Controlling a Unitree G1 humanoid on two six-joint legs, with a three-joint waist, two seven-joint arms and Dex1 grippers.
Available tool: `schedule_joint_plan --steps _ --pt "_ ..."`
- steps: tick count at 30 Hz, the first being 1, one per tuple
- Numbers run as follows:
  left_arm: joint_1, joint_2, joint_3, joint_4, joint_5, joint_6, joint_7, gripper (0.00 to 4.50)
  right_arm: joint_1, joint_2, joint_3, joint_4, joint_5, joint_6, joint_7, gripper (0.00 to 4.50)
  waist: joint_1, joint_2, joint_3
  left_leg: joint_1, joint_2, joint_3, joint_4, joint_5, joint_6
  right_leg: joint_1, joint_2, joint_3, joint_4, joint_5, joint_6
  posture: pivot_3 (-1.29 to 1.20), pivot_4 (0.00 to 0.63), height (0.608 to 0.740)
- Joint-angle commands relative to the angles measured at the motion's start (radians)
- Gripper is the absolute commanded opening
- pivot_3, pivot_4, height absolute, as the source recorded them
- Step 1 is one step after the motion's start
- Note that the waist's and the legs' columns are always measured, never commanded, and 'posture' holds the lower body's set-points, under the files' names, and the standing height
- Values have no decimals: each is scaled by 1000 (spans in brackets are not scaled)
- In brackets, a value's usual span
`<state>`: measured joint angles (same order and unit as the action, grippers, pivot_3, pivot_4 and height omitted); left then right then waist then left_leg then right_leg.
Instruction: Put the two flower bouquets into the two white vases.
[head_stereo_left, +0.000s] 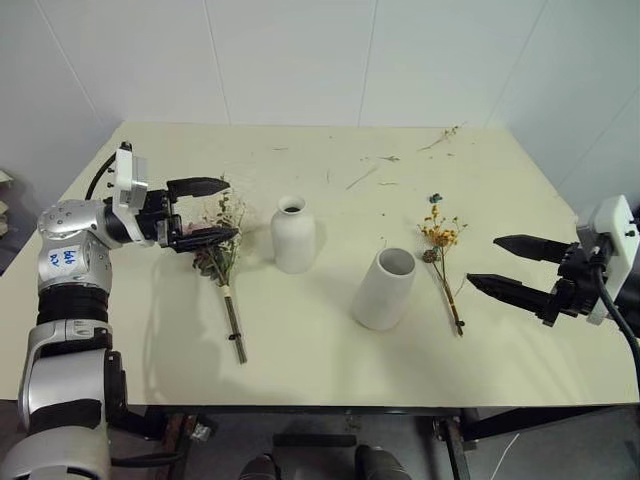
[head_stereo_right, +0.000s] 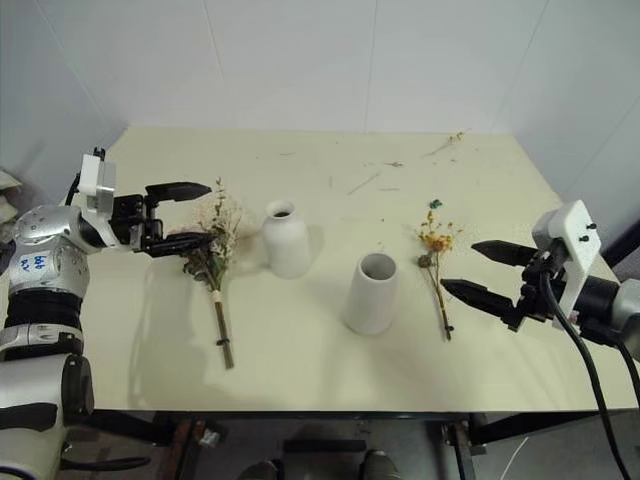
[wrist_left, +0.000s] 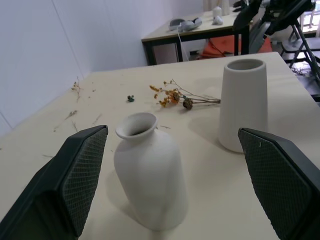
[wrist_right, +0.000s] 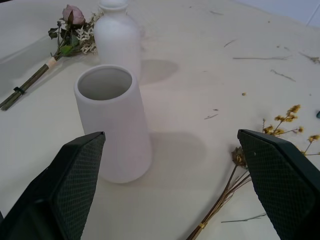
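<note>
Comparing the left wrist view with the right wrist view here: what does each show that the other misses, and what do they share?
Left wrist view alone: a dark desk with gear on it, beyond the table's far edge.

Right wrist view alone: the rose bouquet, lying flat beside the bottle-shaped vase, rose head toward the vase.

Both: each arm's own open end effector fingers, the bottle-shaped vase and the cylinder vase standing upright and empty, the yellow spray lying flat, dry twig scraps and the cream table.

Both vases (head_stereo_left: 294, 235) (head_stereo_left: 384, 289) look matt white ceramic, on a smooth matt cream table (head_stereo_left: 300, 360).
</note>
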<state>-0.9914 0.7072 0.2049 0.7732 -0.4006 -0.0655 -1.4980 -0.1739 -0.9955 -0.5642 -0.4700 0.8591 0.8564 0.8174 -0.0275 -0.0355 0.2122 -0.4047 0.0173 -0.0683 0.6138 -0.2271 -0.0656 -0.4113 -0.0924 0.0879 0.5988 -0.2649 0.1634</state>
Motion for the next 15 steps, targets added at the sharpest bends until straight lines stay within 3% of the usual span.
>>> schedule_joint_plan --steps 1,9,15 --pt "-50 -4 5 36 8 -47 0 4456 5 -14 -48 -46 23 6 -24 4500 0 0 0 0 0 0 0 0 0 0 0 0 0 0 0 0 150 740" --pt "-68 -41 9 47 -8 -61 -19 4456 34 -67 -45 -25 -43 85 -121 4500 0 0 0 0 0 0 0 0 0 0 0 0 0 0 0 0 150 740" --pt "-33 -42 20 -1 -40 -33 -50 4456 -94 -60 118 20 -59 230 -264 4500 -3 0 0 0 0 0 0 0 0 0 0 0 1 0 -1 0 150 740"
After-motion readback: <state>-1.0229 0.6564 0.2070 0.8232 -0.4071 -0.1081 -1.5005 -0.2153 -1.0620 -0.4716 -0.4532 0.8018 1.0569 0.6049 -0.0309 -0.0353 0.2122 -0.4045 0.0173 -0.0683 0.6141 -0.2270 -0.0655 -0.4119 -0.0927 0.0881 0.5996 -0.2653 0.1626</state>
